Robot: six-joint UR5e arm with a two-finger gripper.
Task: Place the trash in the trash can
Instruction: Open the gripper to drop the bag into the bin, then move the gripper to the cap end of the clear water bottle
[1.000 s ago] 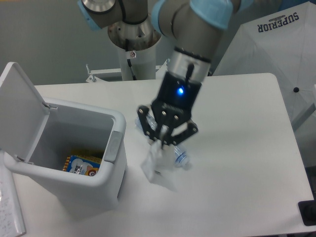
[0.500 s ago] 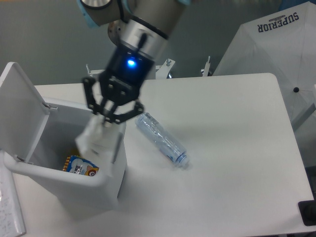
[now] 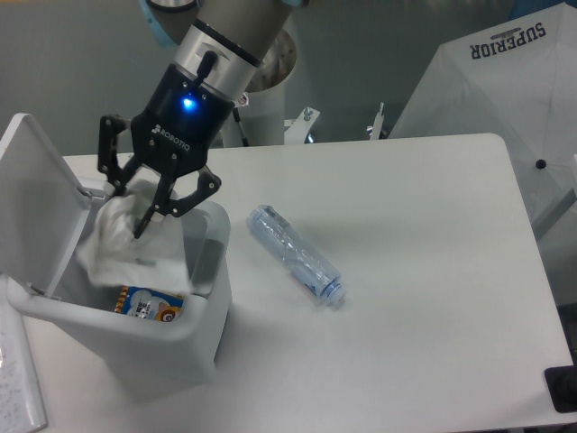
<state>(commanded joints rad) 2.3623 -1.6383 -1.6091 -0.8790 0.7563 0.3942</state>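
Gripper (image 3: 133,209) is over the open trash can (image 3: 203,311), fingers spread partway, wrapper (image 3: 126,244) hanging just under the tips; can't tell if it's pinched or loose. Bottle (image 3: 296,253) lies on the table (image 3: 424,234) at the can's 3 o'clock. Blue-and-yellow packet (image 3: 149,304) sits inside the can.
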